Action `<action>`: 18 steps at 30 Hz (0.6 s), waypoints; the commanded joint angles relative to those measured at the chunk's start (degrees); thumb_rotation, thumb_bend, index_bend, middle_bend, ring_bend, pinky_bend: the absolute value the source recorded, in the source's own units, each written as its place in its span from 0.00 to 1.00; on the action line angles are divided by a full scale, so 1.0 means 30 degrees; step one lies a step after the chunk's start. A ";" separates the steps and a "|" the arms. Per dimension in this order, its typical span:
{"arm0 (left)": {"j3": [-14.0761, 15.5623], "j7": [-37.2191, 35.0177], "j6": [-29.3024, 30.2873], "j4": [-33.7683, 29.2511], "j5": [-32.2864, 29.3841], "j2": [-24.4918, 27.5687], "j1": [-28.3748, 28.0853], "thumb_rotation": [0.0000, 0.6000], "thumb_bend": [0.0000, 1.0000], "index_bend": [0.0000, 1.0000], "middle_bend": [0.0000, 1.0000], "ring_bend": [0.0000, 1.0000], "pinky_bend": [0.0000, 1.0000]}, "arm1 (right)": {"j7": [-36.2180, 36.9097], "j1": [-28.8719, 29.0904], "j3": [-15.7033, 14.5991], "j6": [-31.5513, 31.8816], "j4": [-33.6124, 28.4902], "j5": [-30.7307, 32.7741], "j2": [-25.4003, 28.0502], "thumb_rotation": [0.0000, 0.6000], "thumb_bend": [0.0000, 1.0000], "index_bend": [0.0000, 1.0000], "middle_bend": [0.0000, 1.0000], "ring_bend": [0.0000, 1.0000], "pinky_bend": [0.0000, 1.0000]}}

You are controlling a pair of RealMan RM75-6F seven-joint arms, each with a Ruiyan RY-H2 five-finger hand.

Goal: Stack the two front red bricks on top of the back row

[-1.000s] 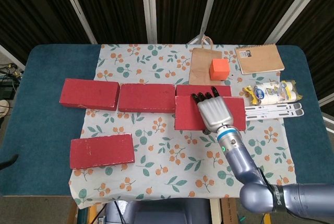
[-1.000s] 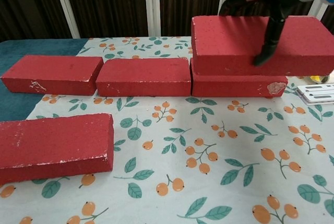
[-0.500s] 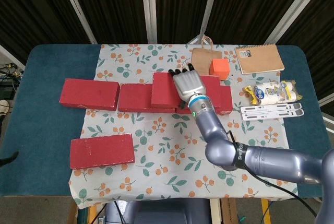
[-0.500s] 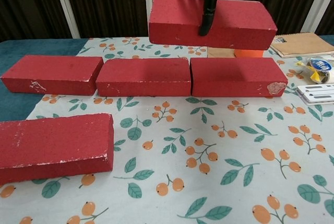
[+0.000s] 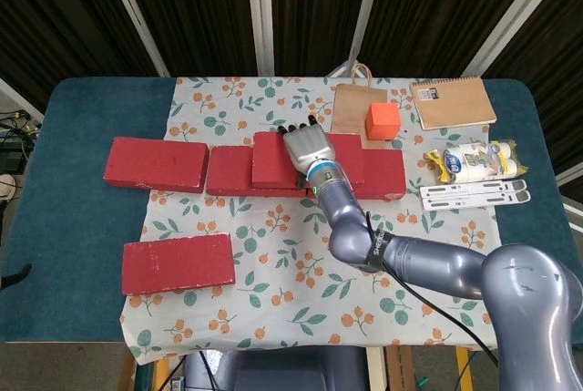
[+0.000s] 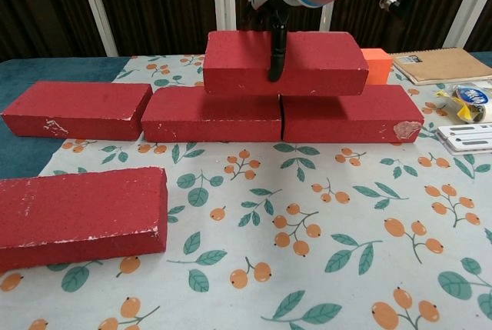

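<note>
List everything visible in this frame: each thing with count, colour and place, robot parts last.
back-row bricks: three, red, in a line across the cloth's far part
held brick: one, red, over the seam between the middle and right back bricks
front brick: one, red, near left of cloth
cloth: one, white with orange berry print, on the blue table
paper bag: one, brown, far side
cube: one, orange, on the bag
notebook: one, brown, far right
packet: one, white-yellow, right
white strips: two, right
right hand: one, grey, grips the held brick
</note>
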 commanded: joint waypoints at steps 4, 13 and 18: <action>0.0000 0.0340 0.0005 0.0067 -0.0159 -0.0157 -0.0079 1.00 0.07 0.01 0.00 0.00 0.00 | 0.0409 0.0529 -0.0962 -0.1335 0.2151 -0.0007 -0.1287 1.00 0.00 0.14 0.25 0.22 0.00; -0.0080 0.0847 0.0037 0.0190 -0.0565 -0.0373 -0.0185 1.00 0.07 0.01 0.00 0.00 0.00 | 0.1370 0.0808 -0.1882 -0.2934 0.4815 -0.0268 -0.2580 1.00 0.00 0.14 0.25 0.22 0.00; -0.0083 0.1105 0.0079 0.0216 -0.0694 -0.0483 -0.0230 1.00 0.07 0.01 0.00 0.00 0.00 | 0.1852 0.0939 -0.2387 -0.3577 0.5723 -0.0300 -0.2968 1.00 0.00 0.14 0.25 0.22 0.00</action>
